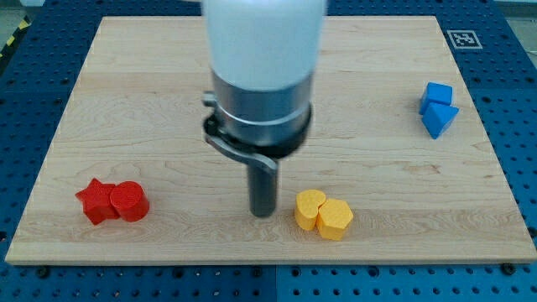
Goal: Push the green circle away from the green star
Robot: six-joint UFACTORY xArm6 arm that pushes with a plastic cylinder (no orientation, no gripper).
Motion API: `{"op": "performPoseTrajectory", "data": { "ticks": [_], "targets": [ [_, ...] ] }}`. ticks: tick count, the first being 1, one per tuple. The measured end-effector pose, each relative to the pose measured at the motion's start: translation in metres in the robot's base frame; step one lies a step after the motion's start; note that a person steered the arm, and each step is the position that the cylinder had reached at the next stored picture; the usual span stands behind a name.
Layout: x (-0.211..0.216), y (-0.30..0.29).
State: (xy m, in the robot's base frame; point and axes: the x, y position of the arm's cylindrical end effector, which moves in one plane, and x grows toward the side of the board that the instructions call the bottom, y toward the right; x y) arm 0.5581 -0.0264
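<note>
No green circle and no green star show in the camera view; the arm's wide white and grey body (262,75) covers the upper middle of the board and may hide them. My tip (264,215) rests on the board just to the left of two yellow blocks, a yellow heart (309,209) and a yellow hexagon-like block (335,220), which touch each other. The tip stands a small gap away from the yellow heart.
A red star (96,201) and a red cylinder (129,201) touch each other at the view's bottom left. Two blue blocks, a cube (436,94) and a triangular one (439,119), sit together at the view's right. The wooden board (168,252) lies on a blue perforated table.
</note>
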Motion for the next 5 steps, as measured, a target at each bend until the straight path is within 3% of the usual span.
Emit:
{"op": "performPoseTrajectory", "data": {
  "ticks": [1, 4, 5],
  "targets": [
    [-0.032, -0.039],
    [-0.055, -0.058],
    [-0.101, -0.085]
  ]
}}
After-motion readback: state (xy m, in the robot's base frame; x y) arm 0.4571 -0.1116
